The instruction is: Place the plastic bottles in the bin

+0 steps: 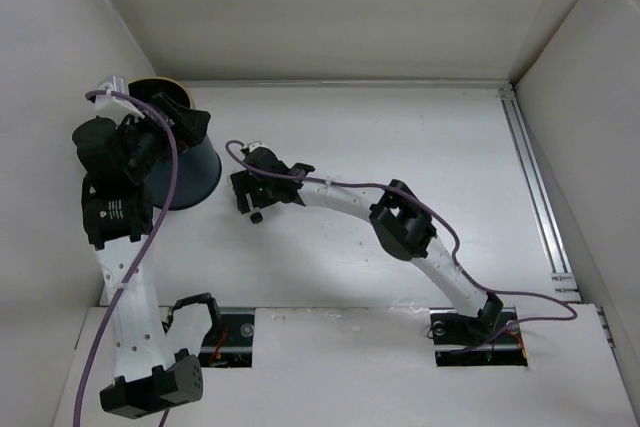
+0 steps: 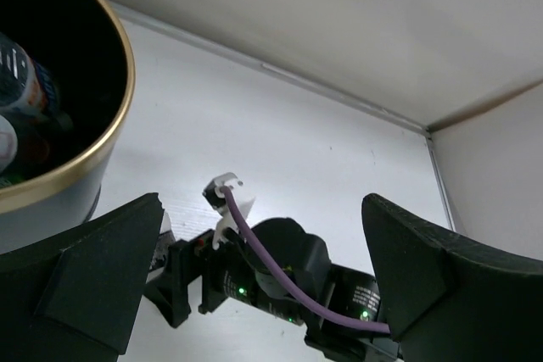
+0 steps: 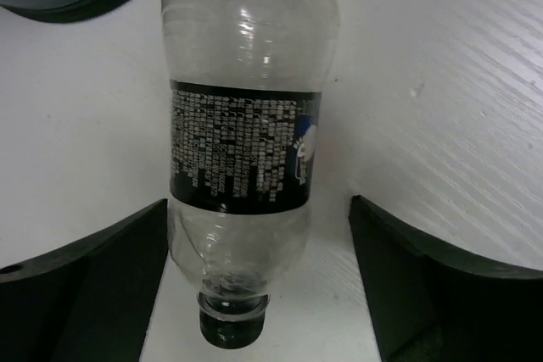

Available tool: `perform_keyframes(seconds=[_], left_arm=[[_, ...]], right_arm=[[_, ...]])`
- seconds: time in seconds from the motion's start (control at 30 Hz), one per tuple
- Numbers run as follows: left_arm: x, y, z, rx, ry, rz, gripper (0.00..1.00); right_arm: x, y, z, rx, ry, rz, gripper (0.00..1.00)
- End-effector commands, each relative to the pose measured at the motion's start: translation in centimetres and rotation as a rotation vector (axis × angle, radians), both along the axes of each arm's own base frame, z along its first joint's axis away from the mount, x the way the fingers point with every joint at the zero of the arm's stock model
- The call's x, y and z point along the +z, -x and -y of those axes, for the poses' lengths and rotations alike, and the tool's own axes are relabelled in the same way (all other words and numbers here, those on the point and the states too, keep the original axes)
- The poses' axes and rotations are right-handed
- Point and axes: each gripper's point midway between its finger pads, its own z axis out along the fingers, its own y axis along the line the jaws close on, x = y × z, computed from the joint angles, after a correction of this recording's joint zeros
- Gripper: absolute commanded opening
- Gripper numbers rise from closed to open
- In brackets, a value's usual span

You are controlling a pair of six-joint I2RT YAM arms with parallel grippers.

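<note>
Right hand wide, black-labelled bottle between its fingers, cap toward the wrist.

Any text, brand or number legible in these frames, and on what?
None legible.
Black-labelled bottle: dense white print, too blurred to read.
Blue-labelled bottle in the bin: label blurred.
Sticker on the left arm: too small.

Only illegible fine white print on bottle black label.
</note>
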Motion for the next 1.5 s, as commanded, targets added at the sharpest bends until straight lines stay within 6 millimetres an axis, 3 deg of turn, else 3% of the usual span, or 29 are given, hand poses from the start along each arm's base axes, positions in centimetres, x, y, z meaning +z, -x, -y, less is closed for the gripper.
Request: perform_keyframes(seconds=[0.0, 0.17, 0.27, 0.3, 0.33, 0.37, 0.4, 0.43, 0.47, 0.57, 0.6, 0.63, 0.7, 0.73, 0.93, 1.03, 1.1, 1.27, 1.33, 1.43, 1.47], left_arm=[[0.8, 0.6, 1.1, -0.064, -0.004, 0.061, 1.00], [0.2, 0.2, 1.5, -0.097, -0.007, 0.059, 1.00], [0.2, -0.3, 2.2, -0.154, -0.001, 0.066, 1.00], [0.1, -0.6, 2.4, -0.173, 0.014, 0.060, 1.00], [-0.2, -0.8, 2.8, -0.199, 0.029, 0.053, 1.00], [-0.3, -1.2, 3.5, -0.252, 0.055, 0.048, 1.00], [-0.4, -1.5, 3.8, -0.286, 0.059, 0.050, 1.00], [0.0, -1.7, 4.4, -0.326, 0.096, 0.053, 1.00], [-0.3, -2.0, 4.9, -0.364, 0.126, 0.053, 1.00], [0.1, -3.4, 7.5, -0.479, 0.143, 0.073, 1.00], [0.8, -4.3, 8.6, -0.497, 0.132, 0.064, 1.00], [1.0, -4.5, 11.5, -0.538, 0.115, 0.057, 1.00], [0.6, -5.7, 13.7, -0.571, 0.123, 0.018, 1.00], [1.5, -5.6, 15.2, -0.611, 0.133, 0.053, 1.00], [0.4, -7.8, 19.6, -0.678, 0.155, 0.014, 1.00], [1.1, -7.6, 21.3, -0.723, 0.167, 0.030, 1.00], [0.5, -7.6, 22.5, -0.765, 0.195, 0.026, 1.00], [0.4, -7.0, 24.0, -0.826, 0.229, 0.013, 1.00], [0.1, -6.7, 24.2, -0.848, 0.230, 0.011, 0.74], [0.0, -7.0, 24.3, -0.845, 0.233, -0.014, 0.13], [0.4, -7.0, 24.3, -0.846, 0.232, -0.003, 0.08]], right_arm=[[-0.6, 0.1, -0.4, -0.010, 0.020, 0.001, 0.83], [-1.6, 0.5, -0.1, -0.003, 0.028, -0.012, 0.19], [-0.1, 0.3, 1.4, -0.034, 0.025, -0.004, 0.00], [0.6, -1.2, 2.6, -0.093, 0.013, 0.002, 0.00], [-0.3, -0.9, 4.3, -0.112, 0.037, -0.020, 0.00], [3.2, -2.1, 5.7, -0.143, -0.016, 0.012, 0.00], [4.3, -1.5, 6.0, -0.130, -0.043, 0.015, 0.00], [3.8, -2.1, 8.1, -0.164, -0.057, 0.003, 0.00], [8.0, -2.4, 9.1, -0.177, -0.138, 0.035, 0.00], [11.0, -2.9, 12.2, -0.152, -0.265, 0.015, 0.00], [14.4, -2.6, 12.9, -0.128, -0.337, 0.044, 0.00], [15.9, -2.0, 13.2, -0.082, -0.385, 0.036, 0.00], [19.7, -1.6, 14.3, -0.073, -0.466, 0.071, 0.00], [21.0, -1.8, 15.0, -0.082, -0.483, 0.092, 0.00], [29.3, 1.2, 16.3, 0.045, -0.702, 0.148, 0.00], [30.7, 2.3, 16.0, 0.099, -0.738, 0.143, 0.00], [31.3, 2.8, 15.7, 0.122, -0.749, 0.146, 0.00], [32.0, 1.8, 15.5, 0.092, -0.752, 0.171, 0.00], [32.2, 1.4, 15.6, 0.073, -0.755, 0.187, 0.00], [32.7, 0.7, 15.8, 0.041, -0.764, 0.220, 0.00], [32.7, -0.1, 16.1, -0.002, -0.759, 0.238, 0.03]])
